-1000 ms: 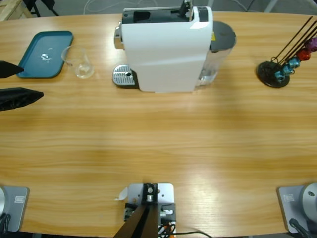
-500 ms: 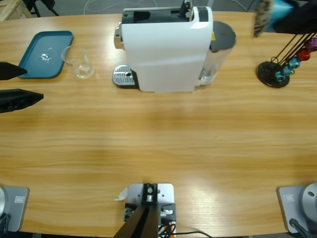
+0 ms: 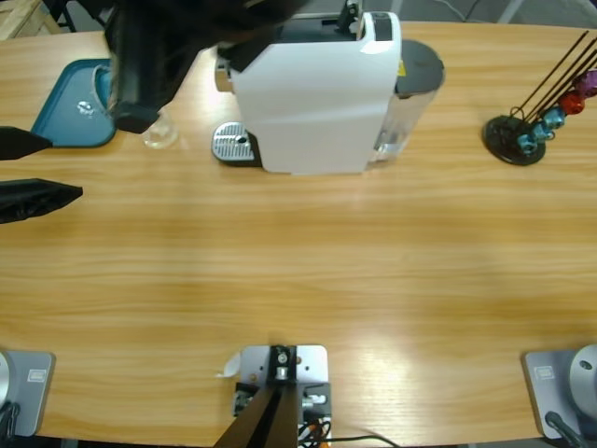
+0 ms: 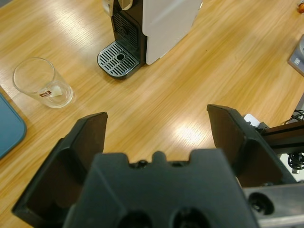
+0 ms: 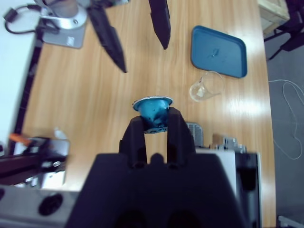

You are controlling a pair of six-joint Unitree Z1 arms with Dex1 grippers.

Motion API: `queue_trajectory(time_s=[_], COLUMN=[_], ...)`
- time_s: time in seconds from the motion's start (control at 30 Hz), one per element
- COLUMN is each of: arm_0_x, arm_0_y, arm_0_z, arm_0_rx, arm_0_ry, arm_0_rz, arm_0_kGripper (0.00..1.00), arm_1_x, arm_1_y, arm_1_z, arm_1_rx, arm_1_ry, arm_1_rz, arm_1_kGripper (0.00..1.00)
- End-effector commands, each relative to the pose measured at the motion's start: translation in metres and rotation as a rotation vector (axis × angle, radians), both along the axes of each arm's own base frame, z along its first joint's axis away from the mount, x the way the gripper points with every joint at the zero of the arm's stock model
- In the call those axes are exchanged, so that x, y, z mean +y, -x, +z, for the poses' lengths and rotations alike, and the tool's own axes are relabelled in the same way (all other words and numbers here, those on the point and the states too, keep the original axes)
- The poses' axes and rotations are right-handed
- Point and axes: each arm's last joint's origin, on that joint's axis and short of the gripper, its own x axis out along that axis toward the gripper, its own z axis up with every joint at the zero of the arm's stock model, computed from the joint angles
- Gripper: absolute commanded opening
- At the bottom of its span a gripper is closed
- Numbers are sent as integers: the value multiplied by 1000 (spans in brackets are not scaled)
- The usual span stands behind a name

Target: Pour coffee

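Left wrist view: a clear glass (image 4: 42,83) is seen upright on the wooden table (image 4: 190,95), with a small printed mark on its wall and a pale patch near its bottom. Whether that patch is coffee cannot be told. The glass is set between the blue tray (image 4: 7,130) and the black drip grate (image 4: 118,58) of the white coffee machine (image 4: 168,23), apart from both.

The left gripper (image 4: 156,128) is held above bare table with its jaws spread wide and nothing between them. In the high view it is seen at the left edge (image 3: 28,168), near the tray (image 3: 65,121).

In the right wrist view the right gripper (image 5: 155,118) is clenched on a blue capsule (image 5: 153,107), which is held high over the table. The tray (image 5: 218,50) is shown below it with a small glinting speck on its floor, and the glass (image 5: 205,88) just beside the tray.

In the high view the right arm (image 3: 149,56) appears as a dark blur over the tray's corner and the glass (image 3: 160,137). At the far right, coloured capsules are hung on a black wire stand (image 3: 522,135).
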Motion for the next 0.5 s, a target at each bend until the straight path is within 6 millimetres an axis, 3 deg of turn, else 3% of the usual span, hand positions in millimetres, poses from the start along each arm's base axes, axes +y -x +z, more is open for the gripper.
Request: queue_trajectory(time_s=[0.03, 0.33, 0.5], arm_0_x=[14, 13, 14], arm_0_y=[17, 16, 17], arm_0_z=[-16, -17, -17], arm_0_rx=[4, 10, 14], arm_0_ry=[9, 5, 2], arm_0_rz=[-13, -12, -13], arm_0_kGripper=[910, 913, 913], arm_1_x=[13, -19, -24], arm_1_y=[-71, -99, -107], arm_1_z=[-38, -32, -34], arm_1_rx=[-7, -36, -41], arm_1_ry=[66, 125, 134], arm_1_rz=[-69, -120, -138], arm_1_kGripper=[0, 0, 0])
